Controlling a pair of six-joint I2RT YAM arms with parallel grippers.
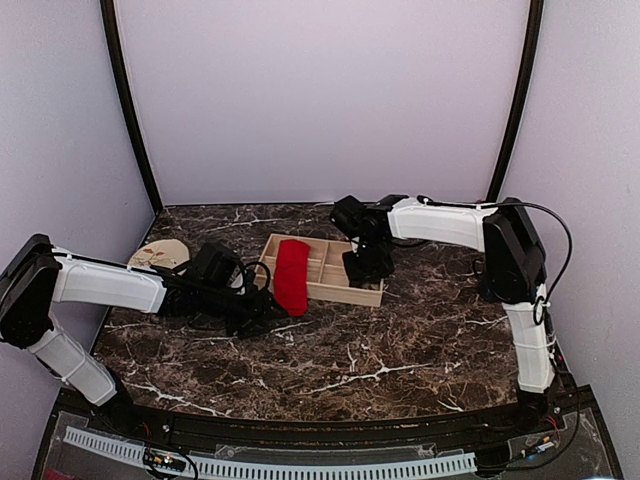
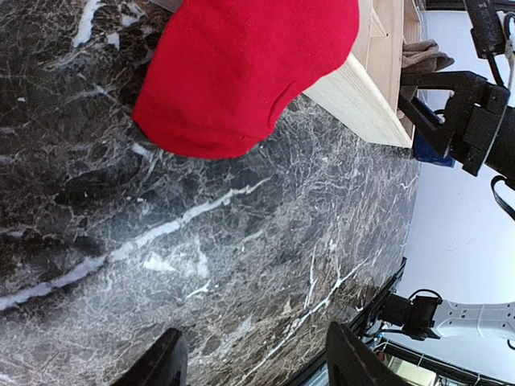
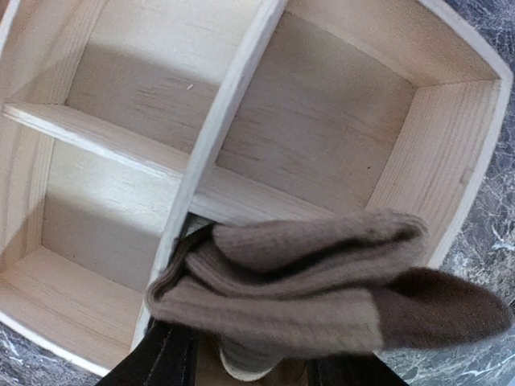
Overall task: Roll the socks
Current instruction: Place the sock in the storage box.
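The red sock (image 1: 291, 275) lies draped over the left part of the wooden tray (image 1: 330, 290) and hangs over its front edge onto the table. In the left wrist view the red sock (image 2: 241, 68) is ahead of my left gripper (image 2: 253, 366), which is open, empty and low over the marble; the gripper (image 1: 260, 300) sits just left of the sock. My right gripper (image 1: 365, 266) is over the tray's right end. In the right wrist view it (image 3: 257, 366) is opening to let go of the folded tan-brown sock (image 3: 322, 281) above a tray compartment.
The wooden tray (image 3: 467, 161) has several compartments split by thin dividers (image 3: 233, 88). A round beige patterned disc (image 1: 158, 254) lies at the back left. Dark marble table (image 1: 400, 350); walls close in at the back and sides.
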